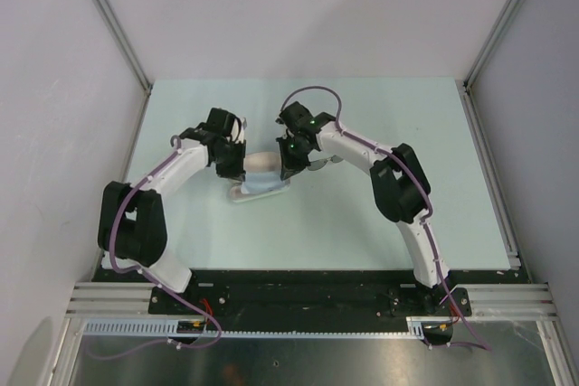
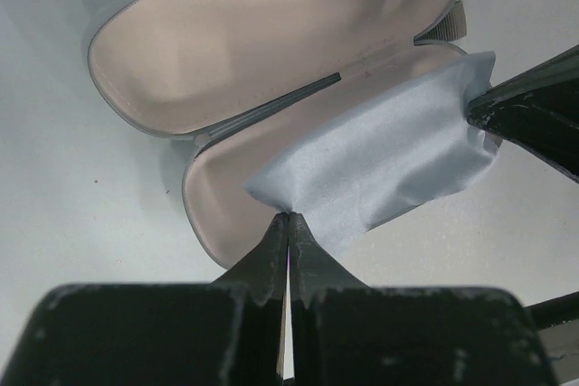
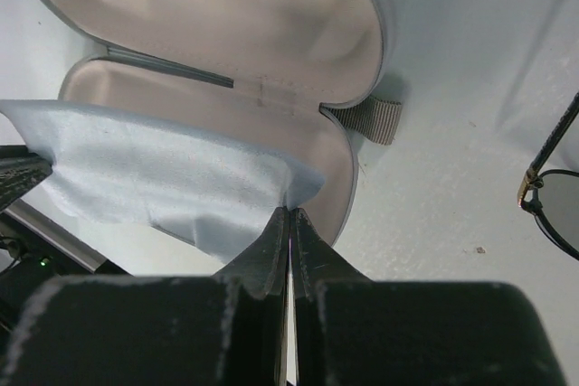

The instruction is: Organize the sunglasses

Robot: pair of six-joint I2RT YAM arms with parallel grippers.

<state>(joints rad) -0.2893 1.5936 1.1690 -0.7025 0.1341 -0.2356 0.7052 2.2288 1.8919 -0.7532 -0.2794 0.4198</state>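
Note:
The sunglasses (image 3: 554, 198) lie on the table to the right of the case; only one dark wire rim and a slim temple show at the edge of the right wrist view. The beige case (image 2: 271, 42) (image 3: 226, 15) lies open at mid-table (image 1: 262, 161). A light-blue cloth (image 2: 389, 160) (image 3: 154, 160) hangs stretched over its lower half. My left gripper (image 2: 289, 216) (image 1: 237, 174) is shut on one corner of the cloth. My right gripper (image 3: 290, 210) (image 1: 288, 172) is shut on the opposite corner.
The pale green table (image 1: 407, 214) spreads out on all sides. White walls and metal posts (image 1: 113, 24) close in the back and sides. A grey pull tab (image 3: 366, 119) sticks out of the case's right side.

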